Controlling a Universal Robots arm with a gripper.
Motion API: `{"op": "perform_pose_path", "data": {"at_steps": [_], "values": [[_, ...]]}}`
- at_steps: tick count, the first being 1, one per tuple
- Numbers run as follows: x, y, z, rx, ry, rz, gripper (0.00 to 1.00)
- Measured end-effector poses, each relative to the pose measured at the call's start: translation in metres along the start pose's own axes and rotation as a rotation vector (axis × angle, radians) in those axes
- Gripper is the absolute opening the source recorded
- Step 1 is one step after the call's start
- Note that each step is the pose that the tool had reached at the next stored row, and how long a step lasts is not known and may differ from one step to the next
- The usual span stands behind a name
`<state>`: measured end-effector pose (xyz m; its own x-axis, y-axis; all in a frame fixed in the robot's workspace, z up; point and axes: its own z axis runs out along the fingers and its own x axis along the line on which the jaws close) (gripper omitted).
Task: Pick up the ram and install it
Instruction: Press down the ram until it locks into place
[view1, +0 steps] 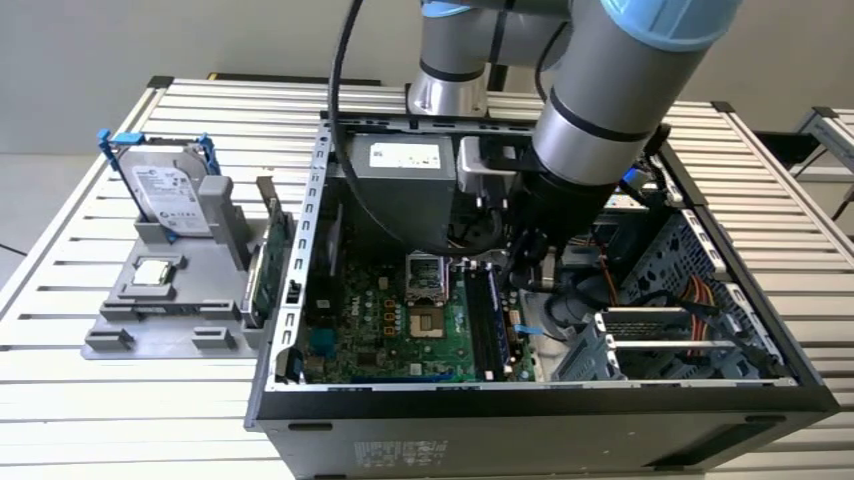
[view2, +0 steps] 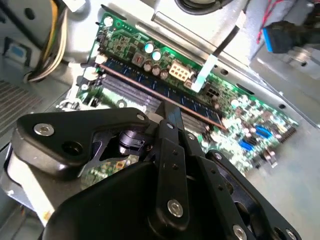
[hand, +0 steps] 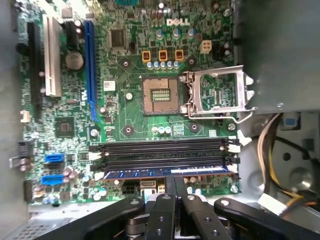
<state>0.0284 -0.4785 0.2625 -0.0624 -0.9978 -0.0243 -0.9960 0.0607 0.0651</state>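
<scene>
The arm reaches down into the open computer case (view1: 747, 380), which lies on its side on a slatted metal table (view1: 80, 400), and its gripper (hand: 175, 186) hangs right over the memory slots near the motherboard's edge by the drive bays. The ram (hand: 167, 172) stands on edge in the slot nearest that edge of the motherboard (hand: 130, 115), its blue-labelled side facing up in the first wrist view; in the second wrist view the same stick (view2: 160, 92) runs as a long dark strip with a coppery edge along the slots. The two fingers (hand: 181, 186) are drawn close together, tips nearly meeting, right beside the upper edge of the ram at about its middle; whether they touch it or pinch it cannot be told. The other memory slots (hand: 162, 150) beside it lie bare, and the processor socket (hand: 160, 95) sits open further in. Outside the case, toward the table's edge on the exterior view's left, a grey holder (view1: 167, 320) carries a hard drive (view1: 174, 200) upright and a green expansion card (view1: 271, 270) on edge.
</scene>
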Motion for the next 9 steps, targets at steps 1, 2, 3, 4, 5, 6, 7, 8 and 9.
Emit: {"op": "perform_pose_path", "data": {"at_steps": [1, 2, 3, 4, 5, 6, 7, 8, 9], "values": [[-0.0001, 0.0003, -0.0045, 0.0000, 0.0000, 0.000, 0.00], [-0.0002, 0.0006, -0.0091, 0.0000, -0.0001, 0.000, 0.00], [-0.0003, 0.0009, -0.0141, 0.0000, 0.0001, 0.000, 0.00], [-0.0005, 0.0012, -0.0185, 0.0000, 0.0000, 0.000, 0.00], [-0.0006, 0.0015, -0.0230, 0.0000, -0.0001, 0.000, 0.00], [-0.0007, 0.0018, -0.0274, 0.0000, 0.0000, 0.000, 0.00], [-0.0008, 0.0021, -0.0321, 0.0000, -0.0002, 0.000, 0.00], [-0.0009, 0.0024, -0.0366, 0.0000, 0.0002, 0.000, 0.00], [-0.0010, 0.0027, -0.0411, 0.0000, -0.0001, 0.000, 0.00]]}}
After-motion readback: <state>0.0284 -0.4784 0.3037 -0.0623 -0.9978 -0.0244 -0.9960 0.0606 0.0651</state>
